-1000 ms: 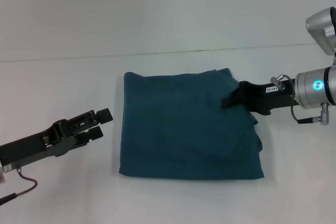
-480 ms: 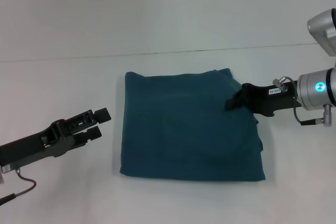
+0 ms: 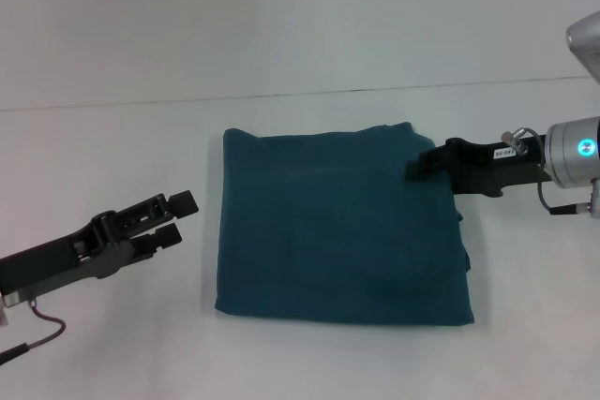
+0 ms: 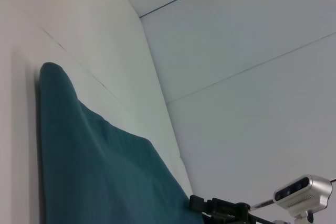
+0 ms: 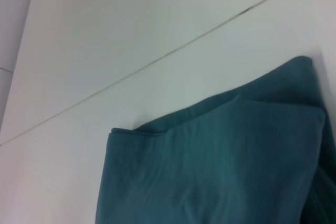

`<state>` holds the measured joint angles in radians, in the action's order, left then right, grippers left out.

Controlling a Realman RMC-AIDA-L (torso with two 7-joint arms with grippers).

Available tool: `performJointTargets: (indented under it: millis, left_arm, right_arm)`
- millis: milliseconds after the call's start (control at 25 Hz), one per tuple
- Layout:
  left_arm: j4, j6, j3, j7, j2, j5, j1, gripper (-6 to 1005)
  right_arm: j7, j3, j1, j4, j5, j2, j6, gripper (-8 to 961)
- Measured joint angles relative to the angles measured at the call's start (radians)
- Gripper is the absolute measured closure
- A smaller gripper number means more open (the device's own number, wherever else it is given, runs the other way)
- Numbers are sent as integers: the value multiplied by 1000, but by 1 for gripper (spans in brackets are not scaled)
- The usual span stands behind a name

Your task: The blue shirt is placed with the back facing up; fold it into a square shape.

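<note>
The blue shirt [image 3: 342, 227] is laid flat near the middle of the white table [image 3: 300, 35], already gathered into a compact, roughly square packet with the plain side up; no lettering is visible. The fold is judged to be essentially complete, which would account for neither gripper holding any cloth.

The right gripper [image 3: 417, 170] is positioned at the far right corner of the packet, its tip over the cloth edge. Nothing is seen to be pinched there. Whether its fingers are spread or pressed together cannot be told, since they are viewed end-on as a single dark block.

The left gripper [image 3: 178, 217] is held over bare table, apart from the left edge of the shirt. Its two fingers are seen separated by a narrow gap, with nothing between them (a stand-by posture, by the look of it).

The fabric is a matte, dark teal knit with soft, rounded edges. In the right wrist view, stacked layers [image 5: 226, 103] are shown at the corner, one edge lying just inside another. On the right side of the packet the layers are slightly uneven, with a small bulge [image 3: 462, 222] protruding past the outline. The near edge is straight; the left edge is clean and nearly vertical.
</note>
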<state>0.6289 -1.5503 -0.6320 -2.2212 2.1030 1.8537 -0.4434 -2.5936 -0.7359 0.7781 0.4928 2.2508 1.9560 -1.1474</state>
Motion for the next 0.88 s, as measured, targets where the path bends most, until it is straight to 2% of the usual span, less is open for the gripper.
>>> performJointTargets:
  millis: [80, 160, 360, 600, 880]
  left_arm:
    - [0, 0, 0, 0, 0, 0, -2, 67]
    - [0, 1, 0, -1, 0, -1, -2, 67]
    - [0, 3, 0, -2, 0, -1, -1, 66]
    - [0, 4, 0, -6, 0, -1, 0, 66]
    - [-7, 4, 0, -9, 0, -1, -2, 66]
  right_arm:
    - [0, 0, -2, 6, 0, -2, 0, 661]
    - [1, 5, -4, 10, 0, -3, 12, 444]
    - [6, 9, 5, 12, -1, -3, 49, 413]
    - [17, 4, 14, 5, -1, 7, 100, 376]
    - [4, 4, 17, -12, 3, 14, 116, 395]
